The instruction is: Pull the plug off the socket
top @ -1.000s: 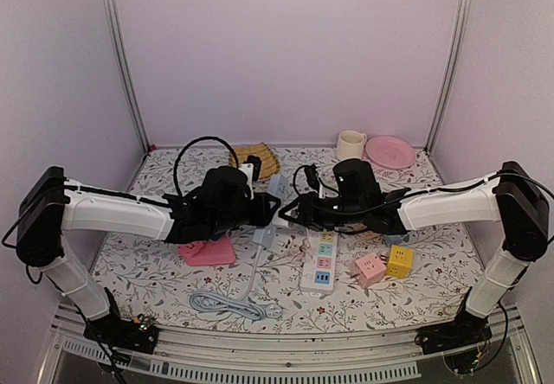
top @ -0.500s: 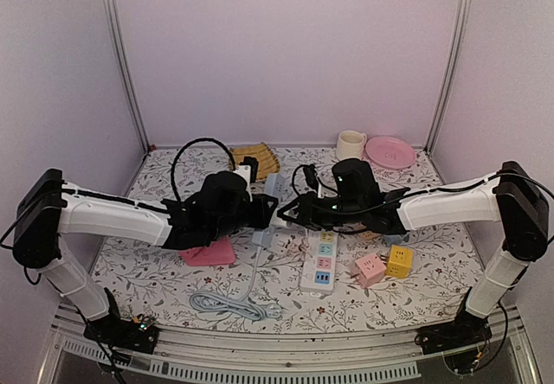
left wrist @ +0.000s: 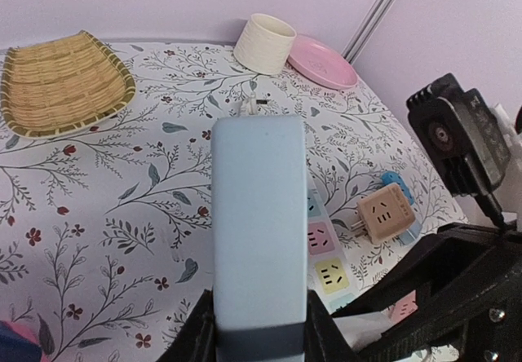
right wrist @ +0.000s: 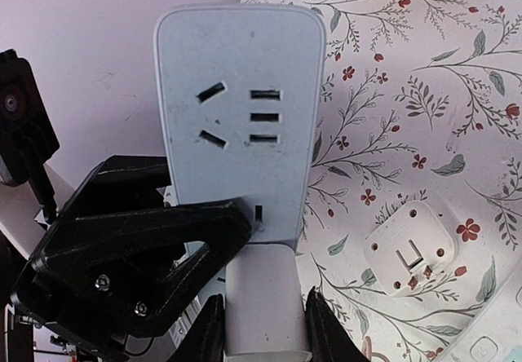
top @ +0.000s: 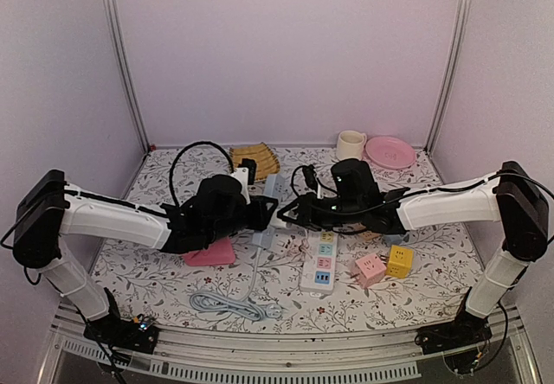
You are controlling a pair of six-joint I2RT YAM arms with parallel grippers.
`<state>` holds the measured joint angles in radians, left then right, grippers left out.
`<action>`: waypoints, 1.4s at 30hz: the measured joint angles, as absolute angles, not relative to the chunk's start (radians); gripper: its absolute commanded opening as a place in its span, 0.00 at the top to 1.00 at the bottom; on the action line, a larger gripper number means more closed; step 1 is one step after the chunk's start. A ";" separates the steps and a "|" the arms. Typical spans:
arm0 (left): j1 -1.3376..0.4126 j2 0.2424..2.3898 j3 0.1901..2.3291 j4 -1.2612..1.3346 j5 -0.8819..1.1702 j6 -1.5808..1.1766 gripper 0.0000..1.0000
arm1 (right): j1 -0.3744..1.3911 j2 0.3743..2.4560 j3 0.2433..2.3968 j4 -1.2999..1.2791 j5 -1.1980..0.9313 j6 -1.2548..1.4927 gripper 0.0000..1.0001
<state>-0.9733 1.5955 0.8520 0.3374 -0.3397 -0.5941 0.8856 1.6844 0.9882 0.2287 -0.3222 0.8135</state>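
Note:
The white socket strip with pastel panels (top: 322,261) lies flat on the table right of centre; it also shows in the left wrist view (left wrist: 326,252). Neither gripper touches it. My left gripper (top: 260,215) is shut on the slimmer grey-blue strip (left wrist: 257,215) and holds it above the table. My right gripper (top: 290,214) is shut on a white plug (right wrist: 265,301). The plug's front end sits against the lower face of the grey-blue strip (right wrist: 241,117). Its pins are hidden.
A pink cube adapter (top: 370,269) and a yellow one (top: 399,261) sit right of the pastel strip. A tan adapter (left wrist: 383,215) and a white adapter (right wrist: 405,252) lie nearby. A basket (top: 253,155), cup (top: 351,144) and pink plate (top: 389,150) stand at the back. A grey cable (top: 229,302) coils in front.
Both grippers have stayed almost still together near the table's middle. The left grip is the same as before; the right gripper has closed a little further.

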 measured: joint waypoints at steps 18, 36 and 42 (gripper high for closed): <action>-0.947 1.596 0.819 0.392 -0.270 -0.582 1.00 | 0.868 1.699 0.995 0.222 -0.372 0.811 0.96; -0.946 1.632 0.880 0.307 -0.297 -0.581 1.00 | 0.847 1.715 1.014 0.191 -0.379 0.804 0.96; -0.942 1.631 0.865 0.328 -0.262 -0.584 1.00 | 0.824 1.714 0.987 0.219 -0.443 0.794 0.96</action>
